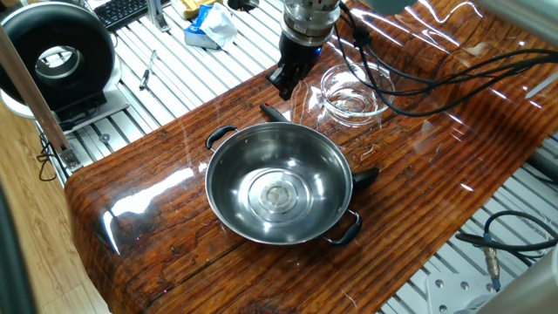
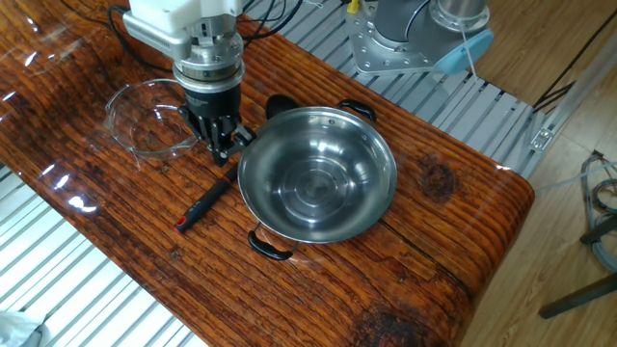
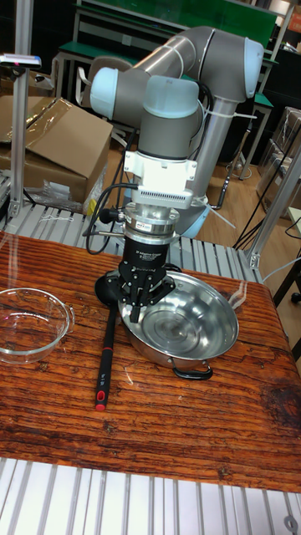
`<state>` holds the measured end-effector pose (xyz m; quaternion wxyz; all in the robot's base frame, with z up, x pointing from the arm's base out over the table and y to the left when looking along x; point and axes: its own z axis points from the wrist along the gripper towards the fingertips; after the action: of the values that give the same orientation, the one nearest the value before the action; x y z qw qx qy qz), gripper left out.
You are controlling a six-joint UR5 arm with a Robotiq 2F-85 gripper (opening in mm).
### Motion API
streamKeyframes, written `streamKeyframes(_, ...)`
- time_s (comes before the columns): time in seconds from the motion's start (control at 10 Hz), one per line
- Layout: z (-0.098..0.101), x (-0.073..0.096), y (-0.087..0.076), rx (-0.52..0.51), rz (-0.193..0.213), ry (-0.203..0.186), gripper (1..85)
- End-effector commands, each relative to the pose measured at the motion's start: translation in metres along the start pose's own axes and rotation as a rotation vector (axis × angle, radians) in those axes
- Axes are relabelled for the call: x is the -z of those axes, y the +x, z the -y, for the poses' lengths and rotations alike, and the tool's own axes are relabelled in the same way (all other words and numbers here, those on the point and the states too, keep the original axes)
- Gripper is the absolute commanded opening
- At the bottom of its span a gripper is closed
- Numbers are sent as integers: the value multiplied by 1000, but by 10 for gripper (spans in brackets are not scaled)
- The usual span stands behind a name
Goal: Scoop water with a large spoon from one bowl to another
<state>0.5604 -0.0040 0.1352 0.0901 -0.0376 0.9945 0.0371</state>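
Note:
The large steel bowl (image 1: 279, 183) (image 2: 316, 188) (image 3: 180, 326) stands mid-table, its ringed base shiny; any water in it is too clear to make out. The black large spoon lies flat on the table, its handle (image 2: 207, 202) (image 3: 107, 351) running past the bowl's side and its scoop head (image 2: 280, 104) (image 1: 366, 177) partly hidden behind the rim. The small glass bowl (image 1: 350, 94) (image 2: 145, 118) (image 3: 29, 322) sits beside them. My gripper (image 1: 286, 85) (image 2: 220, 145) (image 3: 137, 311) hangs well above the spoon's handle, between the two bowls, fingers drawn together to a narrow tip, holding nothing.
The wooden table (image 1: 174, 235) has a rounded edge, with slatted metal racks around it. A black round device (image 1: 57, 61) and clutter lie beyond the far edge. Cables (image 1: 436, 70) hang over the glass bowl's side. Cardboard boxes (image 3: 50, 150) sit behind the arm.

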Motion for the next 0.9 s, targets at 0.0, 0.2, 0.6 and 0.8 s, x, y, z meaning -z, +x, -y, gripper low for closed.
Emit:
streamKeyframes(0.0,-1,2,0,1,0,-10,10)
streamKeyframes(0.2,-4,2,0,-3,0,-20,10)
streamKeyframes(0.6,4,3,16,-27,-61,11,10)
streamKeyframes(0.8,2,4,32,-58,-125,8,10)
